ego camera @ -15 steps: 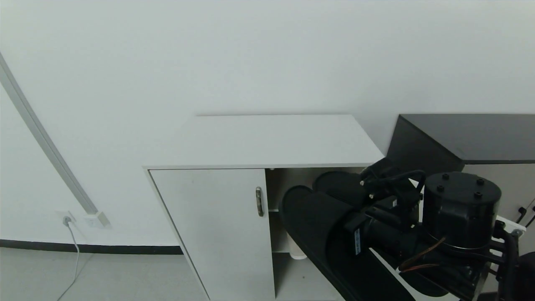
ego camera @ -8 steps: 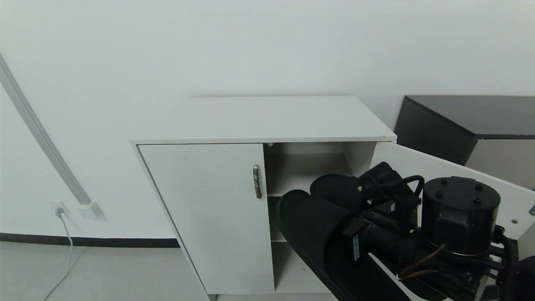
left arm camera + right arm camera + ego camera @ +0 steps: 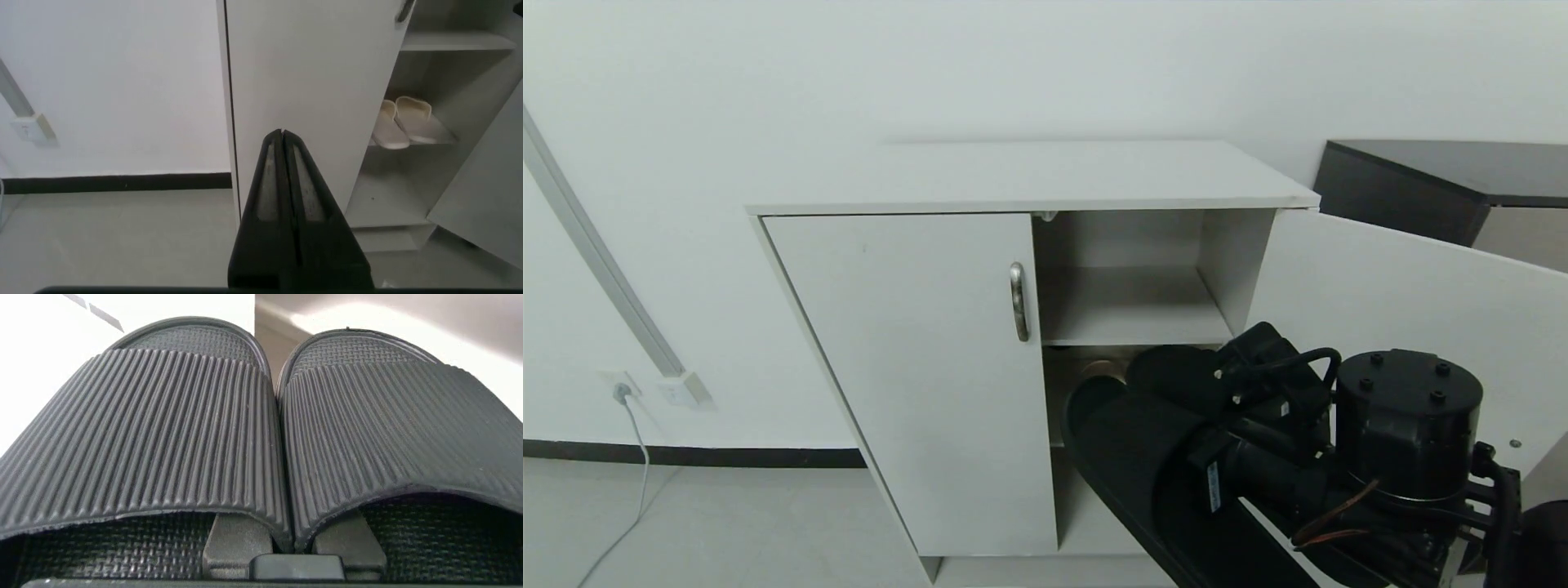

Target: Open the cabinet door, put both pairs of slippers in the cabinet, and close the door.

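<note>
The white cabinet (image 3: pixel 1045 171) has its left door (image 3: pixel 915 367) closed and its right door (image 3: pixel 1405 302) swung open. My right gripper (image 3: pixel 1217 461) is shut on a pair of black slippers (image 3: pixel 1143 441), held side by side in front of the open half, level with the middle shelf. Up close, their ribbed straps (image 3: pixel 270 433) lie over my right gripper (image 3: pixel 290 543). A cream pair of slippers (image 3: pixel 404 122) rests on a shelf inside the cabinet. My left gripper (image 3: pixel 283 137) is shut on nothing, low in front of the closed door (image 3: pixel 310 73).
The top shelf (image 3: pixel 1131 306) inside is bare. A metal handle (image 3: pixel 1018 301) is on the closed door. A dark cabinet (image 3: pixel 1421 184) stands to the right. A wall socket with a cable (image 3: pixel 621 390) and a slanted conduit (image 3: pixel 596 261) are on the left.
The head camera has moved: the cabinet now sits higher in the picture and more of its inside and its open door shows. The right gripper still holds the black slippers.
</note>
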Controlling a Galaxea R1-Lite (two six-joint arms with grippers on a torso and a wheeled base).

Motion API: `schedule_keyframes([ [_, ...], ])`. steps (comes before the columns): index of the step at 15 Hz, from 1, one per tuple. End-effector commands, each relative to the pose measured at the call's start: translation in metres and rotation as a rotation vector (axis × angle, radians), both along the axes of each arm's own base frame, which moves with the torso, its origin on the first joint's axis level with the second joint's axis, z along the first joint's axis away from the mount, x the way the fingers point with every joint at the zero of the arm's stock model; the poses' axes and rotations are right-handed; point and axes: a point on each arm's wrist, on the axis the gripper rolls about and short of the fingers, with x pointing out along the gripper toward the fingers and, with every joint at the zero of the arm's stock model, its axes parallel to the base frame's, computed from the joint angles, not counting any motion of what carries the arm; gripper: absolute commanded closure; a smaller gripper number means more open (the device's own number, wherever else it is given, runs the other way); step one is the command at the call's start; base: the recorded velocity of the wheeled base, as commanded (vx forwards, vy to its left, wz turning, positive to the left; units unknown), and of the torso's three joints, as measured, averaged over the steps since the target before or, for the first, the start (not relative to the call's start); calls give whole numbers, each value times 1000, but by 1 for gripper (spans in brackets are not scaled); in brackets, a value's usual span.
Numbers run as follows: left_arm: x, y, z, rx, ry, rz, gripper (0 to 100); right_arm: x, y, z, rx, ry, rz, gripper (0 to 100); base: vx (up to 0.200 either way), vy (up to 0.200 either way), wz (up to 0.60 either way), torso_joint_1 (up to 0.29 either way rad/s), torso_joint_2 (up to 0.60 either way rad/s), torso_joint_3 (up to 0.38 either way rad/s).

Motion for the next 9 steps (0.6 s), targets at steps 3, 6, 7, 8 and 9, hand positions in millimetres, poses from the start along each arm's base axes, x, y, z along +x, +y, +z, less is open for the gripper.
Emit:
schedule_keyframes([
  [3, 0, 0, 0, 0, 0, 1, 100, 0, 1, -2, -6, 5, 0, 100, 0, 0, 0, -74, 455, 369],
  [6, 0, 0, 0, 0, 0, 1, 100, 1, 0, -2, -6, 5, -2, 100, 0, 0, 0, -28, 443, 403],
  [7, 0, 0, 0, -2, 0, 1, 100, 1, 1, -2, -6, 7, -1, 100, 0, 0, 0, -7, 305, 286],
  [8, 0, 0, 0, -2, 0, 1, 100, 1, 0, -4, -10, 11, 1, 100, 0, 0, 0, 2, 163, 163],
  [9, 0, 0, 0, -2, 0, 1, 100, 1, 0, -4, -8, 9, -1, 100, 0, 0, 0, -2, 95, 80],
])
